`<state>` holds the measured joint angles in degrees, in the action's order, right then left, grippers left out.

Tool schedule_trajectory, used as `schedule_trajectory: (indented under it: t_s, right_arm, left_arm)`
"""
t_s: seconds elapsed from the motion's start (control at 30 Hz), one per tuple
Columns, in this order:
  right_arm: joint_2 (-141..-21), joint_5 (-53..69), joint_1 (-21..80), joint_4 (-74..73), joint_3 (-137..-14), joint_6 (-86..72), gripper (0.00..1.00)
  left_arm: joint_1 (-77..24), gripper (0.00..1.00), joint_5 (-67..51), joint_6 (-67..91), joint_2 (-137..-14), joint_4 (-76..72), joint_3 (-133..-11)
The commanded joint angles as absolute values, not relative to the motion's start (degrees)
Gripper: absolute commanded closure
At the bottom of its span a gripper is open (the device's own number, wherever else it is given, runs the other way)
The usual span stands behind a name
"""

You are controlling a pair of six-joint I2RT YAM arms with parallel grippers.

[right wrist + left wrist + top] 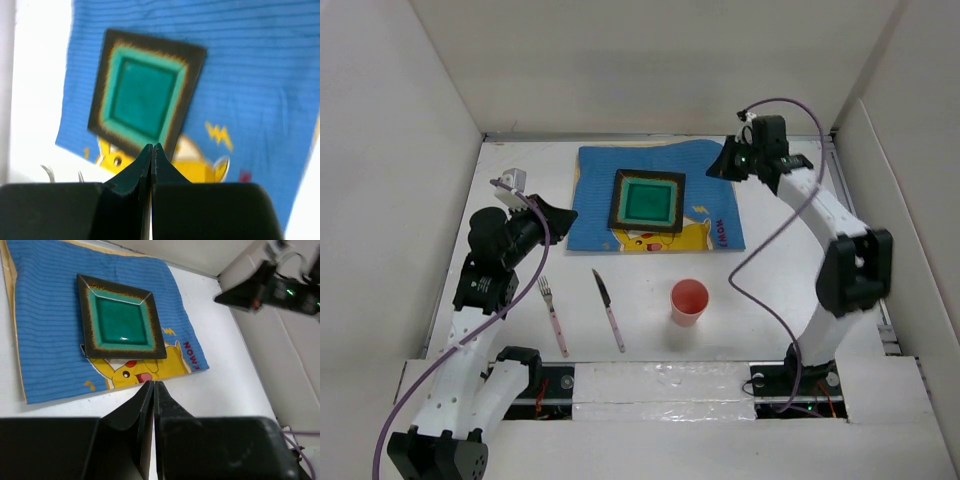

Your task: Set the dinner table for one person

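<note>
Plate (646, 201) sat on placemat (595, 190), mid-far on the dinner table (650, 270). Left gripper (565, 215) left of plate, right gripper (718, 168) right of it, both empty with fingers pressed together. Fork (552, 315), knife (609, 310) and cup (688, 301) lay nearside of plate, off the mat. Likely step: cup. Next move needs fingers spread; path looked unobstructed.

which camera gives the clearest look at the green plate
The left wrist view: the green plate sits whole, close and sharp, with its dark rim and glaze clear. The top external view also shows the plate whole on the blue placemat, but small. The right wrist view shows the plate large but blurred.
</note>
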<state>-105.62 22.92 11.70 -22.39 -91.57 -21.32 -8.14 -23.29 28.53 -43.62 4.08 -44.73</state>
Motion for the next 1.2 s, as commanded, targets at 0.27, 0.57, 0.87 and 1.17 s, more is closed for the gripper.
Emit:
schedule_trajectory:
  t_s: [0.27,0.57,0.87,1.17]
  right_arm:
    - [-48.8,-8.4,38.2,-19.7,-46.6,-25.1,0.5]
    - [-50.4,-9.1,47.9,-32.8,-46.1,-28.9,0.44]
    - [-59.3,-11.2,49.8,-31.5,-46.5,-28.5,0.53]
    - [-61.1,-19.3,50.4,-32.1,-51.7,-29.2,1.0]
  left_arm:
    - [-7.9,0.82,-27.5,28.6,-43.9,0.4,-45.3]
    - [-7.9,0.65,-24.6,27.9,-43.4,1.1,-45.5]
    - [-7.9,0.65,-25.3,28.2,-43.0,0.4,-45.1]
    - [-7.9,0.65,-25.7,28.3,-43.9,0.6,-45.4]
